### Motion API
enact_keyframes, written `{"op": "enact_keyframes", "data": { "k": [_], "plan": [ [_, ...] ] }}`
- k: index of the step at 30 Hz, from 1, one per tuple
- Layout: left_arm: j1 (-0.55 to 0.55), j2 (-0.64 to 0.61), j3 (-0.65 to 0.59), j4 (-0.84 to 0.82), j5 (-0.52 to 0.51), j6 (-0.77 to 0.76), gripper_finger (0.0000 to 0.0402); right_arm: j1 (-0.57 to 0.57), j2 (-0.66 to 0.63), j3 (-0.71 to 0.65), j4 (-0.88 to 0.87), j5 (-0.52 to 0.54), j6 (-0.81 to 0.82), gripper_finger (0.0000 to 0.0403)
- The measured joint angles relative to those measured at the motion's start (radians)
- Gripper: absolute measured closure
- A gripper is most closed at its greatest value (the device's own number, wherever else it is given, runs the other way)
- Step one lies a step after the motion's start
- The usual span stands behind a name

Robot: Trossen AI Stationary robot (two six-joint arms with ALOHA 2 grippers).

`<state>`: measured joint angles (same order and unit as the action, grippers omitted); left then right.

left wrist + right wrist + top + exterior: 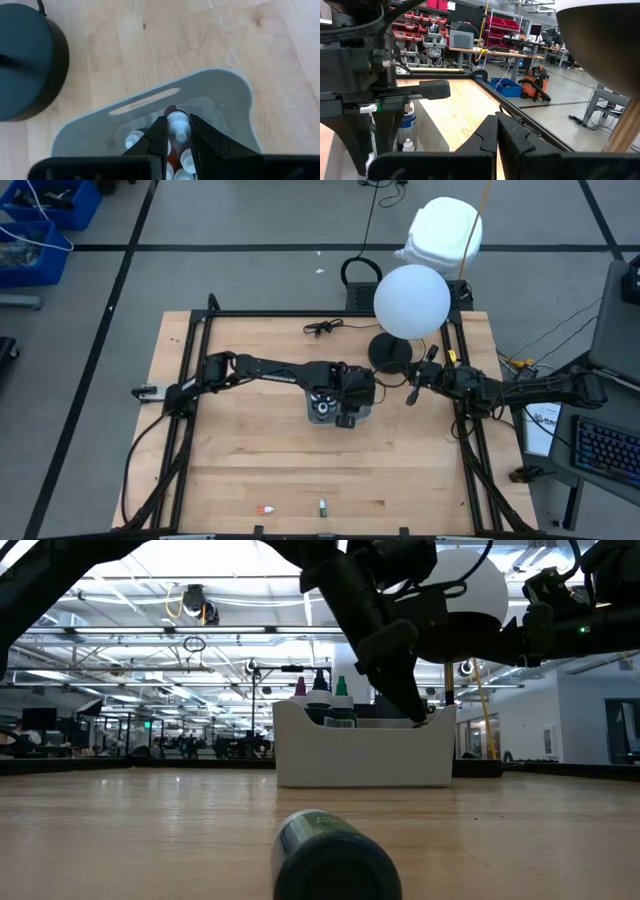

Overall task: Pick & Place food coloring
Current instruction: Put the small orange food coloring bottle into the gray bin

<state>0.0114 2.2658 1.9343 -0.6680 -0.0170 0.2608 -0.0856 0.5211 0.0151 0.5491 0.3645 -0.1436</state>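
A placing step is judged to be in hand. The left tool [177, 131] is held low over the pale grey tray [230, 87], and between its narrowly parted fingers [155, 137] a small white-capped bottle [177, 125] is clamped, its cap seen pointing forward between the tips. Directly beneath and around that bottle, more white-capped bottles [186, 161] are packed in the tray, one of them with an orange body. In the low view the tool is seen reaching down behind the tray's near rim, while several taller bottles with teal, pink and dark tips [320, 700] stand up above the wall to one side of it. Two small bottles are left on the tabletop [250, 440] well apart from the left tool, near the front edge: an orange one [266, 509] and a green one [323, 506]; a dark cylinder [335, 855] lies on its side close to the low camera. The right tool [496, 145] is kept fully closed and empty, waiting just beside the tray on its other side. Whether the held bottle is already seated cannot be told. The next move is judged to call for a short descent into a free gap, a release, and a straight lift clear of the neighbouring caps.
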Motion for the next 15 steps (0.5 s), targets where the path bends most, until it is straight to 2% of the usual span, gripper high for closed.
{"op": "enact_keyframes", "data": {
  "k": [15],
  "plan": [
    [0.008, 0.043, -0.002, 0.017, -0.001, 0.000, 0.0344, 0.000, 0.000, 0.000, 0.000, -0.003, 0.001, 0.0403]
  ]
}}
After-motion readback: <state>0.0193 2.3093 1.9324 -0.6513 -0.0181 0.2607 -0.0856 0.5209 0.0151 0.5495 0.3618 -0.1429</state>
